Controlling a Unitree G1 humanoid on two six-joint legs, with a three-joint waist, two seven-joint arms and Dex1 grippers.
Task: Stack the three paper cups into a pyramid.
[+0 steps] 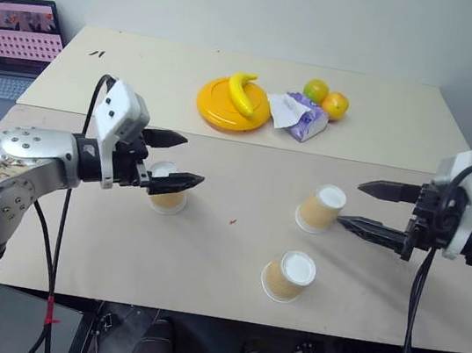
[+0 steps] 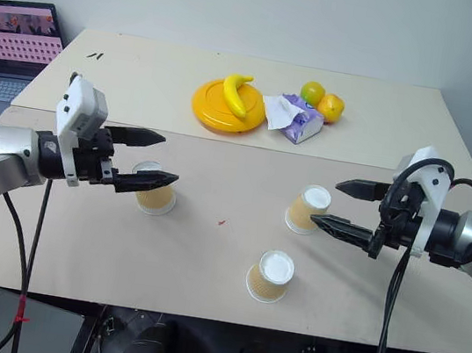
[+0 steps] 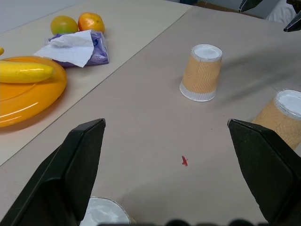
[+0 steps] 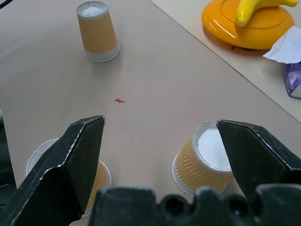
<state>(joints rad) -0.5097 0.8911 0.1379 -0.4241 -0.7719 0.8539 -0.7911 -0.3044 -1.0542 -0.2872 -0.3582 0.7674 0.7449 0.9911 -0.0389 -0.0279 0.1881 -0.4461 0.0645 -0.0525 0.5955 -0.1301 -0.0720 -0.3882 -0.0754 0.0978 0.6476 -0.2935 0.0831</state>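
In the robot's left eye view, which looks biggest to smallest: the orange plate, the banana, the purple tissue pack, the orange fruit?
1. Orange plate
2. Banana and purple tissue pack: about alike, the banana longer, the pack bulkier, so I won't rank them.
3. Orange fruit
All lie close together, so nearness hardly skews this.

Three tan-yellow paper cups (image 2: pixel 306 210) with ribbed sides and white bases sit on a beige table (image 2: pixel 207 252) near a yellow banana (image 2: pixel 235 93), orange plate (image 2: pixel 215 107) and purple tissue pack (image 2: pixel 299 125).
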